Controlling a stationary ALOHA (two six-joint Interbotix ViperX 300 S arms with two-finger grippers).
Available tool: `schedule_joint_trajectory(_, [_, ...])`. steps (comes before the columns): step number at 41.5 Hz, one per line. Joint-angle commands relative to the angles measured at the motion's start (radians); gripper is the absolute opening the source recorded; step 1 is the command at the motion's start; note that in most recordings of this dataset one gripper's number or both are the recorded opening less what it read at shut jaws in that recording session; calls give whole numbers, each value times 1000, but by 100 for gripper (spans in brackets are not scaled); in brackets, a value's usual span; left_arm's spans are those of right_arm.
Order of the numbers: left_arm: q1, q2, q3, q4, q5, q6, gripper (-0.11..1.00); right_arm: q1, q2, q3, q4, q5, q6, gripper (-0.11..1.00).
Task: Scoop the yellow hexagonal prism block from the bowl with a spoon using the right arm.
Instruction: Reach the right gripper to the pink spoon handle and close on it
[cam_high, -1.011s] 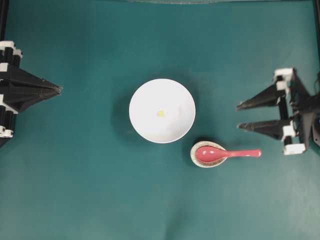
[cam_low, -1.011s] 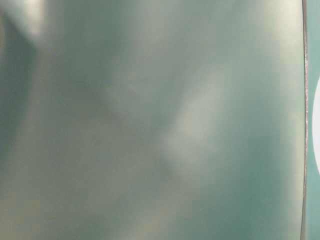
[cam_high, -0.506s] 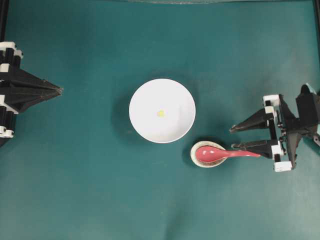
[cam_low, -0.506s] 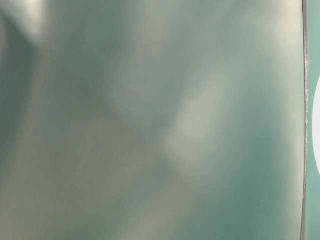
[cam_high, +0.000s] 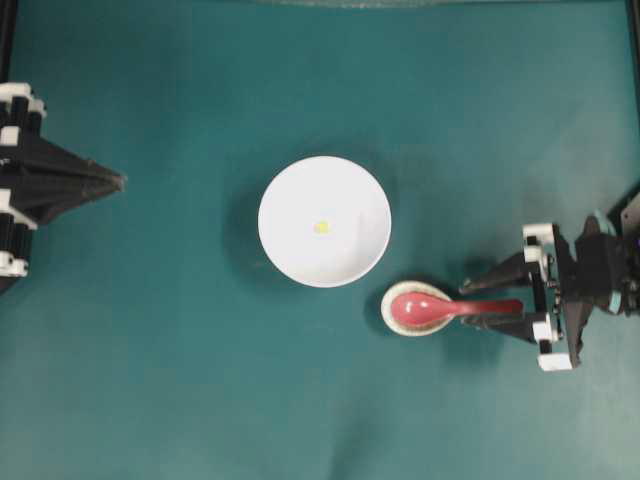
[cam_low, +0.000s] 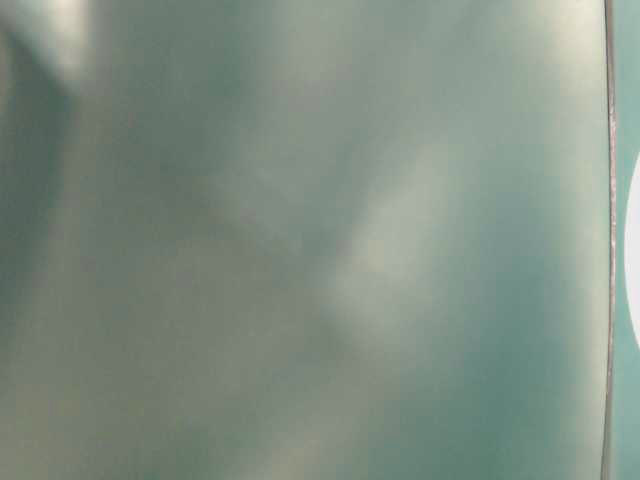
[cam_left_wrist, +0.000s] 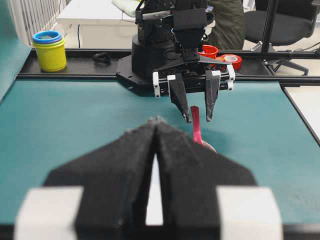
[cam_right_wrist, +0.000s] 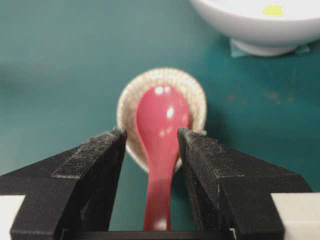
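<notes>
On the teal table (cam_high: 180, 380), the white bowl (cam_high: 324, 221) stands near the middle, and the yellow hexagonal prism block (cam_high: 321, 227) lies inside it, a little left of centre. Just below and right of the bowl, the pink-red spoon (cam_high: 440, 307) lies with its scoop in the speckled spoon rest (cam_right_wrist: 192, 90) and its handle pointing toward the right gripper (cam_high: 490, 305).

You have the right gripper's fingers (cam_right_wrist: 95, 165) apart, one on each side of the handle; in the right wrist view a narrow gap shows on both sides, so nothing is clamped yet. I judge the step is to grasp the handle. Close evenly on the straight part, well behind the scoop, and keep the handle centred, so the spoon does not twist or drag the rest along.

The left gripper (cam_left_wrist: 156, 122) waits at the far left with its fingers pressed together, holding nothing.

The table-level view is only a blurred teal surface with a white sliver at its right edge. You can judge from the left wrist view that the right gripper's fingertips are just above the table. The end of the handle is cut off in the right wrist view.
</notes>
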Motion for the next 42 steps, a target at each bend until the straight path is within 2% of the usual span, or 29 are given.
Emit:
schedule_joint_trajectory(1, [2, 9, -14, 2, -5, 0, 0, 15, 6, -9, 12, -14, -2, 53])
schedule_joint_trajectory(17, [0, 11, -14, 3, -5, 0, 0, 28, 77, -14, 26, -9, 34, 52])
schedule_joint_trajectory(38, [0, 11, -14, 3, -5, 2, 0, 29, 123, -29, 31, -14, 34, 52])
schedule_joint_trajectory(42, [2, 11, -12, 2, -5, 3, 0, 28, 123, -29, 29, -15, 34, 49])
